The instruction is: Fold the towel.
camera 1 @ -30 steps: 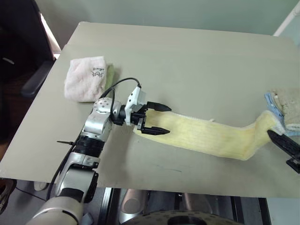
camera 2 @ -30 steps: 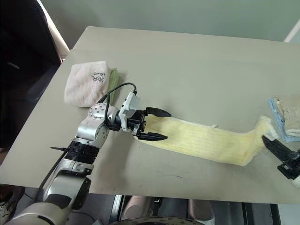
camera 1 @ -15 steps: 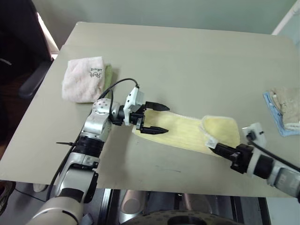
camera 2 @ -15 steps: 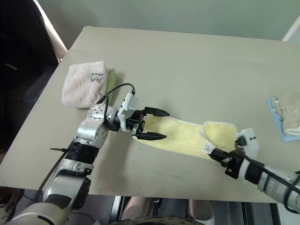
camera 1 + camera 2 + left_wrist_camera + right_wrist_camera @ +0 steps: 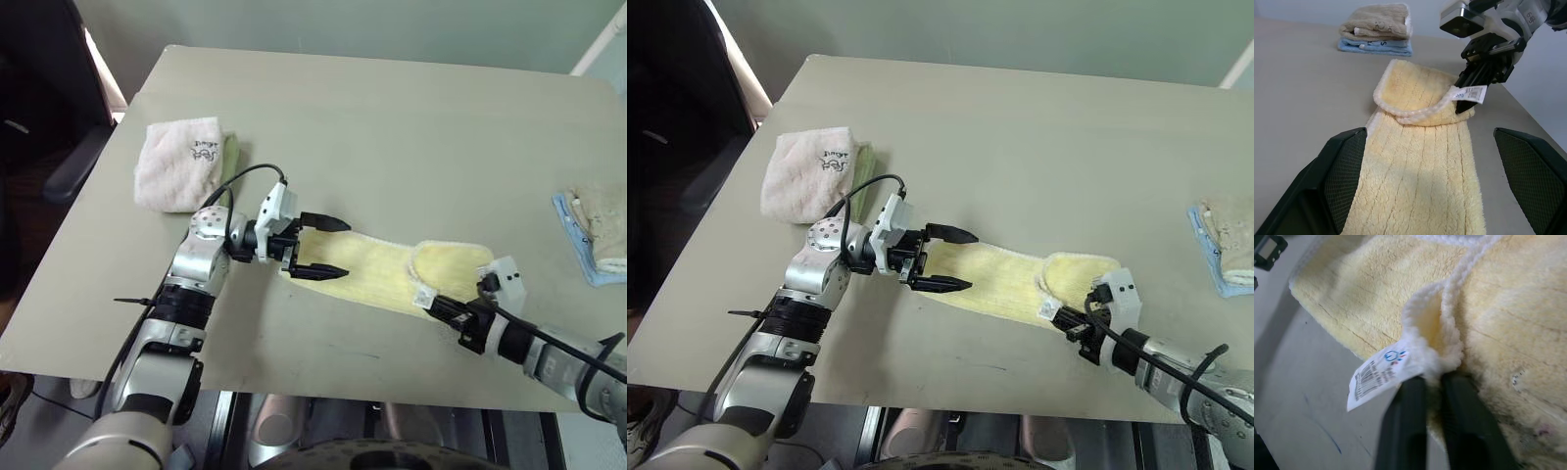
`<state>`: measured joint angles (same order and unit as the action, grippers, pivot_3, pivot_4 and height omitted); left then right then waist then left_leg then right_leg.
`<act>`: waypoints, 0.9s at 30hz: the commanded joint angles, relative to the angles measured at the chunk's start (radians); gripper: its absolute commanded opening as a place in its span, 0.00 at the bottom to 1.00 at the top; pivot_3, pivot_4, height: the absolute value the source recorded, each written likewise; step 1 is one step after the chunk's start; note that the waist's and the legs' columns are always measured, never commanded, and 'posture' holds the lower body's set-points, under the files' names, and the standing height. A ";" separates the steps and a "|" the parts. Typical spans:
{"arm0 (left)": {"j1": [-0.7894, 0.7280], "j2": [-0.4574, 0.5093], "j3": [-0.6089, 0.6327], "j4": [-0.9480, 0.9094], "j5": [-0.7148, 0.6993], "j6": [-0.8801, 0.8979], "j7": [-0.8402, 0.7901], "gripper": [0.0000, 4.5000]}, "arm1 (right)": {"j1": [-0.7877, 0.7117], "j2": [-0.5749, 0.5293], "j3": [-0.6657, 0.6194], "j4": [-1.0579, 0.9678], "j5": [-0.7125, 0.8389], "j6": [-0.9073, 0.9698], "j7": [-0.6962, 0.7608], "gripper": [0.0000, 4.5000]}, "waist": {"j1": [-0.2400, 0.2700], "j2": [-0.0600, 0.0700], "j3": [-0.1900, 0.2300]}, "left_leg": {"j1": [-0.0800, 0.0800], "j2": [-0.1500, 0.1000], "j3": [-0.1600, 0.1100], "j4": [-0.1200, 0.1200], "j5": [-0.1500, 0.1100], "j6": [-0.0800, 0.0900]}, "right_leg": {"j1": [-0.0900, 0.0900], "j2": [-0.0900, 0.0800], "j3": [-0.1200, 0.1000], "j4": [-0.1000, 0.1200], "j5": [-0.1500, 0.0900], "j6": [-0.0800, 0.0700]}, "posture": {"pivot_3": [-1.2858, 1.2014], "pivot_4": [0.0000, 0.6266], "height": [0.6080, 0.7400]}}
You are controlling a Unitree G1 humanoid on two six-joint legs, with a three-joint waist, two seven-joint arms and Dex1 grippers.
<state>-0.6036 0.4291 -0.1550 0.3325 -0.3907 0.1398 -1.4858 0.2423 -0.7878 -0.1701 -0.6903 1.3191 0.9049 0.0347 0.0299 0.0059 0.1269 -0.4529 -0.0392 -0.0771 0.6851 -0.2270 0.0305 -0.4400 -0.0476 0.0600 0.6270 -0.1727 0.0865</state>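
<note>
The pale yellow towel lies flat across the front of the table, its right end folded back over its middle. My right gripper is low at the fold's front corner. Its black fingers stand close together, pinching the whitish edging beside the small white tag. My left gripper stands open and level over the towel's left end, one finger on each side of the strip. The left wrist view looks along the towel to the right gripper.
A folded pink-white towel with a dark embroidered mark lies at the table's left, a green cloth under it. Beige and blue folded cloths are stacked at the right edge. The table's front edge runs just below the towel.
My right gripper has carried the towel's right end leftward and down, laying it over the towel's middle. The left gripper has stayed open in place.
</note>
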 commanded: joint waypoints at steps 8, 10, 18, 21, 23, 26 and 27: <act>-0.062 -0.073 0.078 0.012 -0.092 0.058 0.044 1.00 | 0.128 0.031 -0.242 -0.110 0.119 -0.126 0.155 0.96 | 0.007 0.000 0.000 | -0.002 -0.001 0.000 0.000 -0.001 -0.009 | 0.000 -0.001 0.000 0.000 -0.004 -0.006 | 0.52 0.24 0.91; -0.066 -0.098 0.086 0.025 -0.095 0.054 0.052 0.96 | 0.174 0.038 -0.323 -0.112 0.142 -0.153 0.179 0.99 | 0.006 0.000 0.000 | -0.001 -0.002 0.001 0.000 -0.002 -0.009 | 0.000 -0.002 0.000 0.000 -0.004 -0.006 | 0.52 0.24 0.91; -0.085 -0.275 0.067 -0.013 -0.103 0.080 0.193 0.39 | 0.134 0.142 -0.361 -0.031 -0.084 -0.316 0.209 0.55 | 0.001 -0.001 0.000 | -0.001 -0.002 0.002 0.000 0.001 -0.004 | 0.001 -0.004 0.000 0.000 -0.002 -0.004 | 0.52 0.24 0.91; -0.088 -0.315 0.042 -0.020 -0.097 0.091 0.206 0.16 | 0.085 0.170 -0.298 0.000 -0.206 -0.355 0.220 0.32 | 0.000 -0.001 0.000 | 0.000 -0.002 0.003 0.000 0.004 -0.001 | 0.001 -0.004 0.000 -0.001 -0.001 -0.002 | 0.52 0.24 0.91; -0.091 -0.343 0.019 -0.019 -0.098 0.096 0.199 0.00 | 0.054 0.188 -0.244 0.019 -0.303 -0.388 0.232 0.16 | -0.004 -0.001 0.000 | 0.001 -0.002 0.003 -0.001 0.007 0.004 | 0.001 -0.004 0.000 0.000 0.003 0.004 | 0.52 0.24 0.91; -0.092 -0.366 -0.004 -0.002 -0.082 0.084 0.197 0.00 | 0.013 0.223 -0.193 0.062 -0.409 -0.429 0.236 0.01 | -0.004 -0.001 0.000 | 0.001 -0.002 0.003 -0.001 0.009 0.005 | 0.001 -0.004 0.000 0.000 0.004 0.005 | 0.52 0.24 0.91; -0.085 -0.374 -0.019 0.000 -0.073 0.078 0.190 0.00 | -0.001 0.230 -0.162 0.089 -0.475 -0.454 0.243 0.01 | -0.004 -0.001 0.000 | 0.001 -0.002 0.003 -0.001 0.009 0.006 | 0.001 -0.004 0.000 0.000 0.005 0.005 | 0.52 0.24 0.91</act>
<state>-0.6764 0.0641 -0.1564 0.3495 -0.4711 0.2323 -1.2849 0.2555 -0.5599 -0.3555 -0.6174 0.9254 0.5024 0.2566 0.0262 0.0053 0.1273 -0.4517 -0.0416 -0.0741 0.6840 -0.2178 0.0364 -0.4385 -0.0522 0.0601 0.6265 -0.1679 0.0919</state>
